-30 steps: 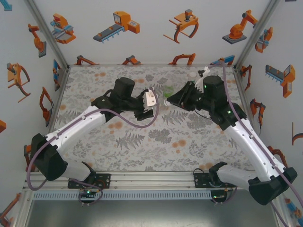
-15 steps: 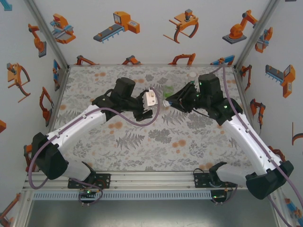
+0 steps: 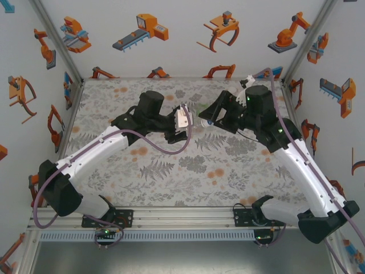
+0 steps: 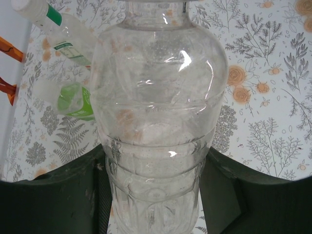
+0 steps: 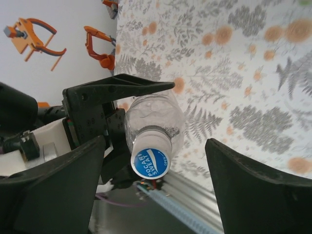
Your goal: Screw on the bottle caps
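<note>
My left gripper (image 4: 153, 192) is shut on the lower body of a clear ribbed bottle (image 4: 156, 97) and holds it off the table, neck pointing at the right arm. A white bottle cap with a blue printed top (image 5: 151, 163) sits on the bottle's neck (image 5: 155, 119). My right gripper (image 5: 155, 142) is open, one finger on each side of the cap, neither touching it. From above, the left gripper (image 3: 185, 123) and the right gripper (image 3: 207, 120) meet at mid-table with the bottle (image 3: 195, 121) between them.
A clear bottle with a whitish, green-striped label (image 4: 61, 31) and a white cap (image 4: 22, 5) stands on the floral table (image 3: 171, 171) behind the held one. A shorter green-tinted bottle (image 4: 73, 100) stands beside it. White walls enclose the table.
My right gripper has opened off the cap, and its wrist has turned and shifted slightly back. My left gripper has kept its grip and nudged the bottle slightly towards the back.
</note>
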Motion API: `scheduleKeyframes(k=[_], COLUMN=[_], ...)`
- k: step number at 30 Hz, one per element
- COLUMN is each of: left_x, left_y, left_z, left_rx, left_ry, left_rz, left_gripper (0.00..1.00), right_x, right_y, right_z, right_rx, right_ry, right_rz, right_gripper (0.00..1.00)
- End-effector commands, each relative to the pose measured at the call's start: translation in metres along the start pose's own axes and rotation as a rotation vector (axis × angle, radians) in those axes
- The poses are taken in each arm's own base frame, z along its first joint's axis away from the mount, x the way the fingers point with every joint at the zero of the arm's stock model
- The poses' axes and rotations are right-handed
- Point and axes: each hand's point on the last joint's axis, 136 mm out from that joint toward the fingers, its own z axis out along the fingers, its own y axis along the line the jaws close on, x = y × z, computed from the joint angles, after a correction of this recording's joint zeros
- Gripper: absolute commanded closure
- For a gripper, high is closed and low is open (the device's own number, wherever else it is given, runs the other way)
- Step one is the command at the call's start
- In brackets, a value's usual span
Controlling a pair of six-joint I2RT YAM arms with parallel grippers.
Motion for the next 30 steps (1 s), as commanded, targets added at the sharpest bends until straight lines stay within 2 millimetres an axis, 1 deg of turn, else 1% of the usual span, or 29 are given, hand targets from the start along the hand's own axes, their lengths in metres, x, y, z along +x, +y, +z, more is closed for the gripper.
scheduleKeyframes(k=[1, 2, 3, 5, 6, 7, 8, 10, 12, 14, 16, 21, 24, 30], left_x=[-0.015, -0.015, -0.015, -0.015, -0.015, -0.016, -0.016, -0.018, -0.019, -0.019, -0.018, -0.017, -0.016, -0.015], left_y=[-0.003, -0.003, -0.004, -0.006, -0.007, -0.008, -0.009, -0.012, -0.015, -0.018, -0.021, -0.029, -0.032, -0.032], left_z=[-0.011, -0.012, -0.013, -0.016, -0.017, -0.018, -0.019, -0.021, -0.023, -0.025, -0.028, -0.034, -0.036, -0.038], left_rx=[0.014, 0.013, 0.01, 0.011, 0.013, 0.016, 0.019, 0.029, 0.038, 0.047, 0.057, 0.072, 0.079, 0.073], left_ry=[-0.03, -0.03, -0.027, -0.028, -0.029, -0.03, -0.032, -0.039, -0.042, -0.043, -0.037, -0.03, -0.024, -0.015], left_rz=[0.041, 0.043, 0.044, 0.048, 0.05, 0.051, 0.052, 0.053, 0.052, 0.055, 0.056, 0.053, 0.055, 0.056], left_gripper=[1.0, 1.0, 1.0, 1.0, 1.0, 1.0, 1.0, 1.0, 1.0, 1.0, 1.0, 1.0, 1.0, 1.0], right_x=[-0.025, -0.027, -0.028, -0.023, -0.016, -0.007, 0.001, 0.024, 0.044, 0.058, 0.061, 0.068, 0.071, 0.077], right_y=[0.024, 0.027, 0.034, 0.055, 0.069, 0.08, 0.087, 0.1, 0.103, 0.098, 0.094, 0.081, 0.077, 0.073], right_z=[-0.025, -0.027, -0.029, -0.031, -0.035, -0.039, -0.042, -0.051, -0.057, -0.057, -0.054, -0.051, -0.049, -0.046], right_rx=[-0.044, -0.052, -0.085, -0.203, -0.29, -0.368, -0.432, -0.576, -0.682, -0.727, -0.723, -0.697, -0.694, -0.707], right_ry=[-0.123, -0.14, -0.163, -0.185, -0.197, -0.207, -0.211, -0.193, -0.151, -0.098, -0.062, 0.009, 0.031, 0.052], right_rz=[-0.28, -0.34, -0.425, -0.625, -0.747, -0.863, -0.957, -1.154, -1.304, -1.412, -1.469, -1.533, -1.535, -1.521], right_gripper=[0.27, 0.28, 0.31, 0.39, 0.42, 0.42, 0.42, 0.42, 0.42, 0.45, 0.46, 0.46, 0.48, 0.52])
